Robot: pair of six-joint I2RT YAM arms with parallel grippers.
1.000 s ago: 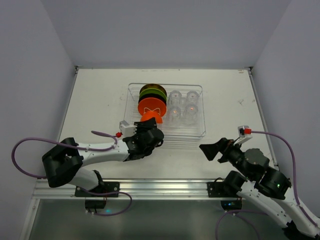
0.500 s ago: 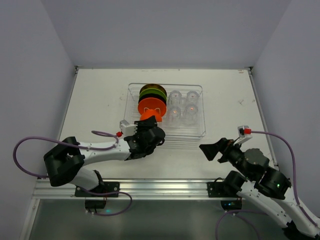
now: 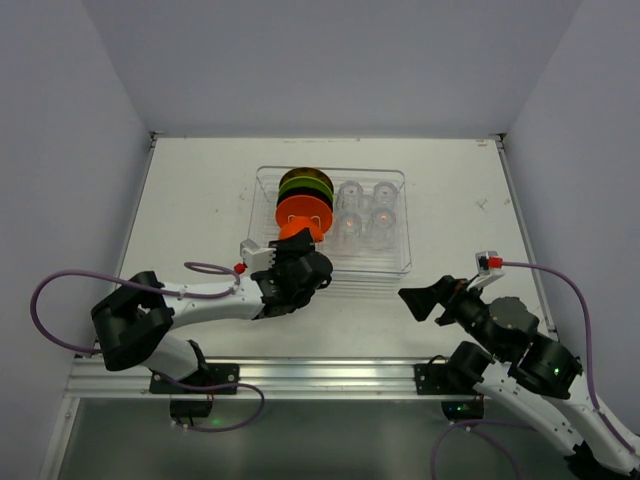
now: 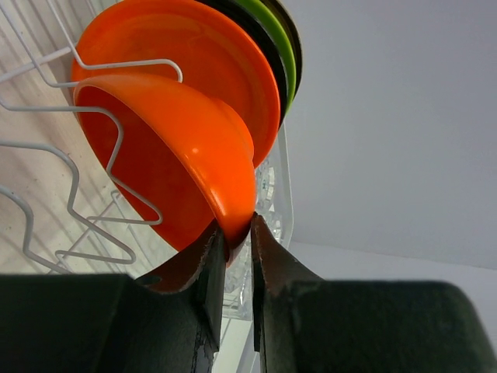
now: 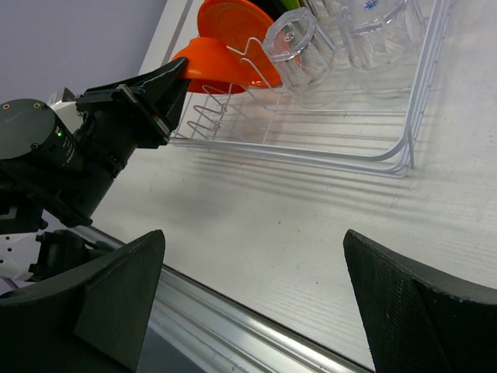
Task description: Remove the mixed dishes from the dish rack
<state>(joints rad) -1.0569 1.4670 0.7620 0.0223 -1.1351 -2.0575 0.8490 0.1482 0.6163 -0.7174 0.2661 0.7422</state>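
The clear dish rack [image 3: 403, 262] stands mid-table. At its left end, plates stand on edge: orange [image 3: 303, 211], black, green [image 3: 303, 187] and patterned yellow [image 3: 307, 175]. The small orange bowl [image 3: 296, 232] leans in the wire dividers in front of them. My left gripper [image 3: 300, 244] is shut on the bowl's rim; in the left wrist view the jaws [image 4: 235, 229] pinch the rim of the bowl [image 4: 194, 148]. Several clear glasses [image 3: 366, 210] stand in the rack's right half. My right gripper [image 3: 420, 300] is open and empty, near the rack's front right corner.
The right wrist view shows the rack's white wire front [image 5: 404, 155], the left gripper [image 5: 167, 85] at the bowl [image 5: 203, 66], and bare table in front. The metal rail [image 3: 320, 375] runs along the near table edge. Walls close in on three sides.
My left arm has edged slightly forward toward the rack, and the bowl has shifted a little with it. The right arm has not moved.
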